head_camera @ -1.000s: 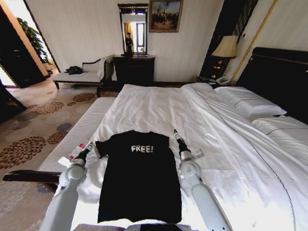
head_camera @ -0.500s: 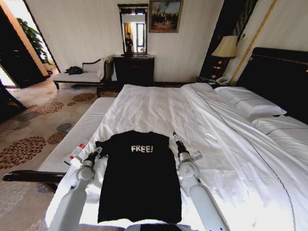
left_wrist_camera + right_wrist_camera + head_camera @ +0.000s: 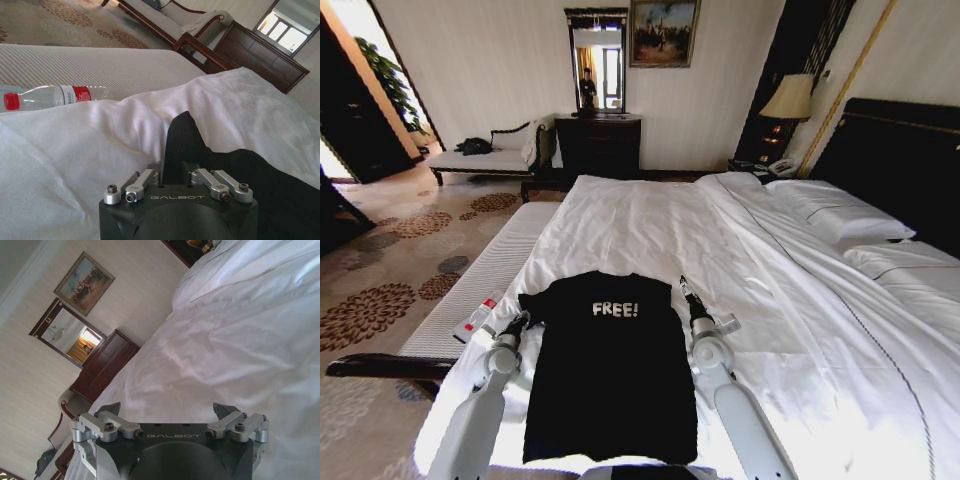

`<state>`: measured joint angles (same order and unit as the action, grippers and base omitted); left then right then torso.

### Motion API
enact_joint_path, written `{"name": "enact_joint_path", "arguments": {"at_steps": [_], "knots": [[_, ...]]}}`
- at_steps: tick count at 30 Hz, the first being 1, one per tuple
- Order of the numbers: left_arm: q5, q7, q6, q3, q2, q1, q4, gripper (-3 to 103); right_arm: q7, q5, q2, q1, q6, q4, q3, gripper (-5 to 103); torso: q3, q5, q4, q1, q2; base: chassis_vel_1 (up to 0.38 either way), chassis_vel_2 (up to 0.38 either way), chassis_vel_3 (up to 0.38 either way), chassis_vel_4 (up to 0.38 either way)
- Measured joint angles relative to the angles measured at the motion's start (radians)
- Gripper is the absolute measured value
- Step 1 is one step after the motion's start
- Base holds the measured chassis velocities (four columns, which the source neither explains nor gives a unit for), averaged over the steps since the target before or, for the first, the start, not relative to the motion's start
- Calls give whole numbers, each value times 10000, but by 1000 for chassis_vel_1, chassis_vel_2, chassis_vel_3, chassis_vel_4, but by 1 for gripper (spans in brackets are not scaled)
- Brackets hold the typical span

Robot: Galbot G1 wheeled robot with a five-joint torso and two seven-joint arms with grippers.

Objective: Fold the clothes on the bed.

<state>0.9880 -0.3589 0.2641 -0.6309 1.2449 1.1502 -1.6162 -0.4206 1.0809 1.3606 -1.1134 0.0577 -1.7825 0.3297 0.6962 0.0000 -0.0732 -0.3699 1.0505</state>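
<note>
I see the black soft-fabric short-sleeved T-shirt [image 3: 610, 365] with white "FREE!" print lying flat at the foot of the large white-sheeted bed [image 3: 660, 225]. My left tool [image 3: 522, 319] is at its left sleeve, closing on the fabric. My right tool [image 3: 684, 289], fingers spread and empty, rests beside the right sleeve.

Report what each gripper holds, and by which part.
Left gripper: jaws still closing on the black T-shirt, at the sleeve edge. Right gripper: open, holding nothing.
</note>
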Motion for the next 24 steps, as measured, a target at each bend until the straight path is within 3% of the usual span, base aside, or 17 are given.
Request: {"name": "enact_joint_path", "arguments": {"at_steps": [1,4,7,24], "knots": [[0,0,0,0,0,0,0,24,0,0,0,0,0,0,0,100,0,0,0,0,0,0,0,0,0],[10,-102,7,23,-38,-105,147,7,-35,-24,-3,-10,-4,11,-3,100,0,0,0,0,0,0,0,0,0],[14,-149,28,130,-98,-234,240,1,-73,-37,-6,-22,-15,13,-4,100,0,0,0,0,0,0,0,0,0],[127,-148,150,191,-422,15,-563,0,-159,-128,27,-101,-34,86,6,100,0,0,-1,-1,0,0,0,0,0]]}}
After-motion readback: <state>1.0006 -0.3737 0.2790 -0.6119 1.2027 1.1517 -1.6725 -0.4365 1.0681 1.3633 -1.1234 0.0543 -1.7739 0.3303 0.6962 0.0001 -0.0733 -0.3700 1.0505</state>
